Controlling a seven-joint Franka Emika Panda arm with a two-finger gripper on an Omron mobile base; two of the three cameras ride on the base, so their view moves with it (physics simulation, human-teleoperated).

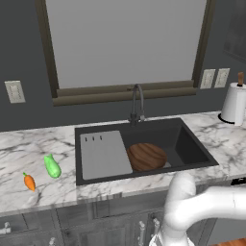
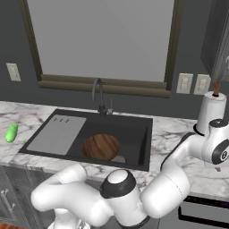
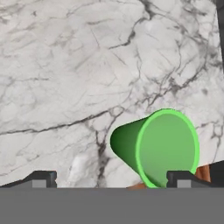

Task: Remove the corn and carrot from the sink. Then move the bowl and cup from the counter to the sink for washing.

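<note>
One green cup (image 3: pixel 159 148) sits just ahead of the claw (image 3: pixel 111 179) in the hand view, nearer its right fingertip (image 3: pixel 181 178), mouth turned toward the camera, resting on the marble table (image 3: pixel 65 65). The claw is spread wide, fingertips well apart, pinching nothing. Far off to the claw's left, the brown wooden bowl (image 1: pixel 146 156) lies inside the black sink (image 1: pixel 185 144), beside the grey drainboard panel (image 1: pixel 103 153) and below the dark faucet (image 1: pixel 138 103). Farther still, past the sink's left edge, the green corn (image 1: pixel 52 166) and the small orange carrot (image 1: pixel 30 182) lie near each other on the table. A paper towel roll (image 1: pixel 234 103) stands at the table's right end.
</note>
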